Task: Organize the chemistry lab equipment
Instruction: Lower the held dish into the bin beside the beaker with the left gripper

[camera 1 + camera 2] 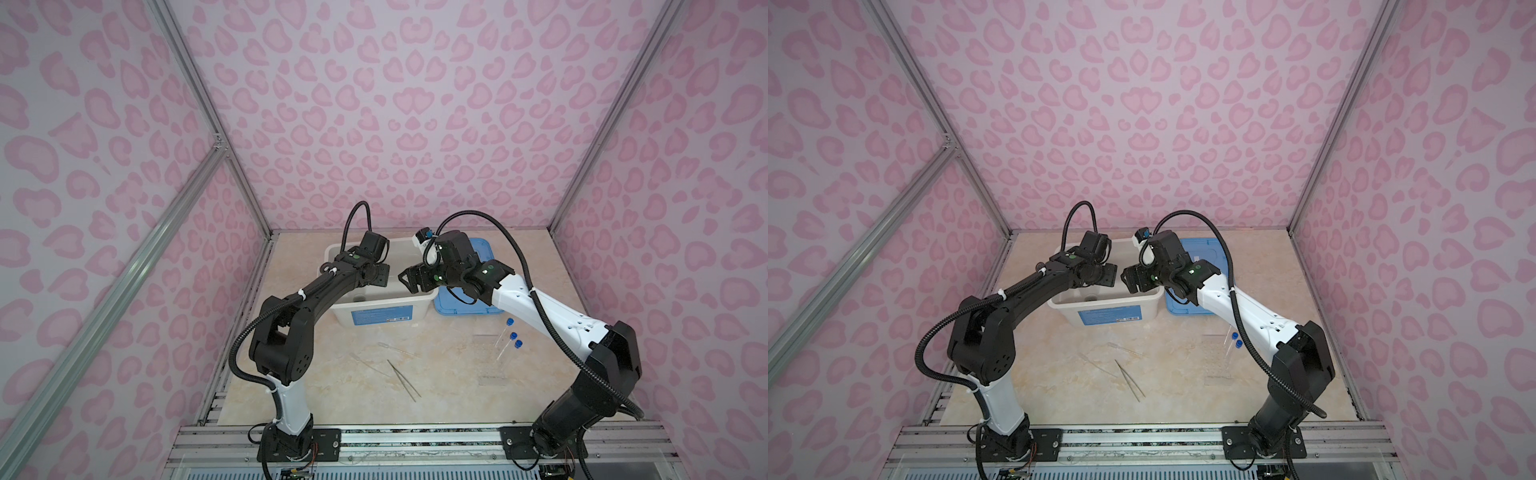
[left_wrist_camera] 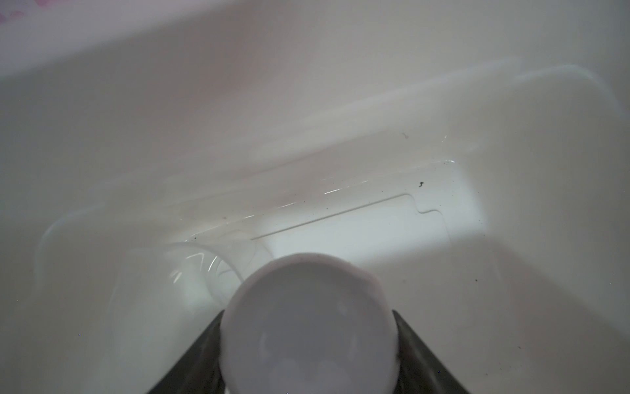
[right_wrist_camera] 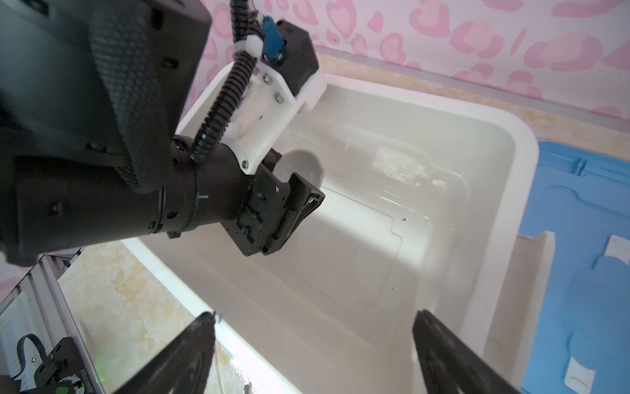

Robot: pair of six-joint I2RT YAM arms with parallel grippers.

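Two jaws of the left gripper (image 2: 308,354) press on opposite sides of a small white dish (image 2: 306,307), partly spread and clamped across its round body. The dish hangs inside the white box (image 3: 470,112), well clear of the floor. I'd judge it light and rigid, but smooth and curved, so it could slip or twist between flat pads. A hold across the widest part, as here, looks the safest. If it is ceramic it wants setting down, not dropping.

Just beside it on the box floor lies a clear glass vessel (image 2: 218,269), which looks fragile and worth steering clear of.

The right gripper (image 3: 317,344) hovers over the box's right end, jaws wide apart and empty.

Take the table's middle as the dial and the back wall as twelve. The box sits at twelve and the blue lid (image 1: 484,249) at one. The blue-capped tubes (image 1: 508,338) lie by the clear rack (image 1: 490,365) at four. The tweezers (image 1: 404,380) are at six, with the droppers (image 1: 395,349) between them and the box.
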